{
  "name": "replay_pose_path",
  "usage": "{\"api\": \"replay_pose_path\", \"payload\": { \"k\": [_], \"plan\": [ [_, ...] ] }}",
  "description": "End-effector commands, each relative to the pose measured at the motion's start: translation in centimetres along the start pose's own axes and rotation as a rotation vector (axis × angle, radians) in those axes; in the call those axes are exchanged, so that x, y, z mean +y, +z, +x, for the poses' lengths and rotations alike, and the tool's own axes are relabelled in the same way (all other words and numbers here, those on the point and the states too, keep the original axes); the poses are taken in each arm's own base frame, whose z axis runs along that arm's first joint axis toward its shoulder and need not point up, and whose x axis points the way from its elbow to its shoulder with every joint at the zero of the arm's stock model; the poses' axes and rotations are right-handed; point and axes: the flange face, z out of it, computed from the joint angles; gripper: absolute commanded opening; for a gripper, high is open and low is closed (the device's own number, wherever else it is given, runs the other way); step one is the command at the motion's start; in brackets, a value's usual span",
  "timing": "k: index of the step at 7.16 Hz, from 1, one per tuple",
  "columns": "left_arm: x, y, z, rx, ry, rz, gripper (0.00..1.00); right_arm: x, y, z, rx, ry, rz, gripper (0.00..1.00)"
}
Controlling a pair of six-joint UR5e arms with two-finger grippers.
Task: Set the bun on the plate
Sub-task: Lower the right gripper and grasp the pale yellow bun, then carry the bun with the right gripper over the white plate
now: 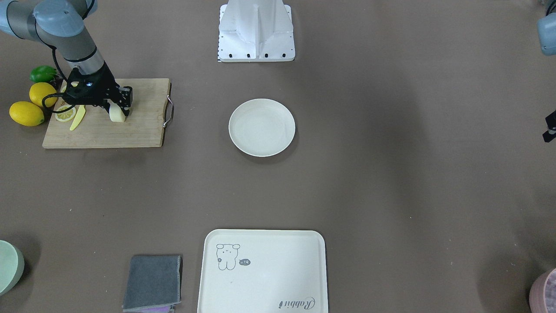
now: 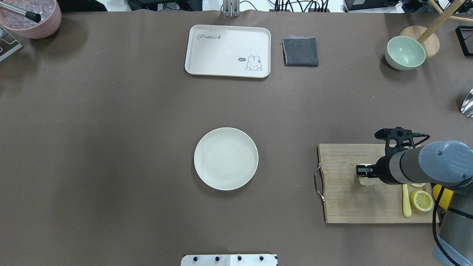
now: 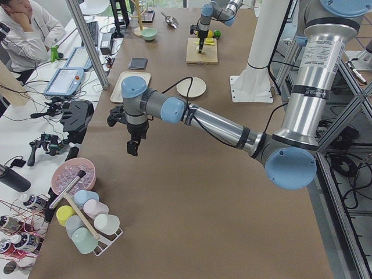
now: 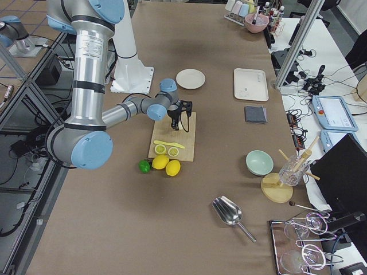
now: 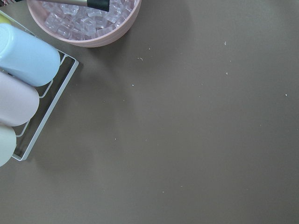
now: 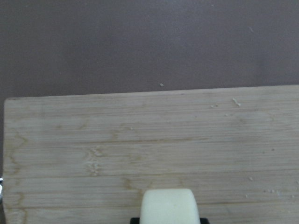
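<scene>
The bun (image 1: 117,114), a small pale cream lump, stands on the wooden cutting board (image 1: 130,130) at the robot's right. My right gripper (image 1: 116,106) comes down on it from above and is closing on the bun (image 2: 366,180). In the right wrist view the bun (image 6: 167,205) fills the bottom centre, just over the board. The round off-white plate (image 2: 226,159) lies bare at the table's middle, well apart from the board. My left gripper (image 3: 133,148) hangs over bare table at the far left end; I cannot tell whether it is open.
A lemon slice (image 2: 422,200) and a yellow knife (image 2: 406,201) lie on the board, with whole lemons (image 1: 26,114) and a lime (image 1: 43,74) beside it. A rabbit tray (image 2: 228,51), grey cloth (image 2: 300,51), green bowl (image 2: 405,53) and pink ice bowl (image 2: 33,18) line the far edge.
</scene>
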Motion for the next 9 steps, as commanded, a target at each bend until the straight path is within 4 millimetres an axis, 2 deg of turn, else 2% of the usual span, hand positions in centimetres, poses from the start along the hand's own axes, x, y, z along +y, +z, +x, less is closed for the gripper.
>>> {"api": "replay_pose_path", "payload": {
  "k": [1,2,4,5,6,7,8,9],
  "plan": [
    [0.0,0.1,0.0,0.0,-0.001,-0.003,0.98,-0.6,-0.8,-1.1,-0.026,0.003,0.0,0.08],
    [0.0,0.2,-0.1,0.0,-0.004,-0.004,0.98,-1.5,-1.0,-4.4,-0.038,0.007,0.001,0.09],
    [0.1,0.4,-0.5,-0.002,-0.01,-0.009,0.98,-4.6,-3.9,-16.6,0.001,0.039,-0.006,0.1],
    [1.2,1.0,-1.5,-0.005,-0.027,-0.024,0.98,-5.3,-5.1,-20.7,-0.01,0.079,-0.006,0.1],
    [1.3,1.0,-1.6,-0.005,-0.029,-0.024,0.98,-5.9,-5.1,-24.4,-0.035,0.094,-0.001,0.13],
    [1.4,1.1,-1.6,-0.005,-0.03,-0.025,0.98,-7.0,-4.0,-29.6,-0.041,0.133,0.002,0.17],
    [1.9,1.5,-2.0,-0.006,-0.037,-0.033,0.98,-7.8,-3.5,-34.5,-0.045,0.133,0.015,0.31],
    [2.0,1.5,-2.0,-0.006,-0.037,-0.033,0.98,-7.3,-2.7,-37.6,-0.044,0.158,0.018,0.57]
  ]
}}
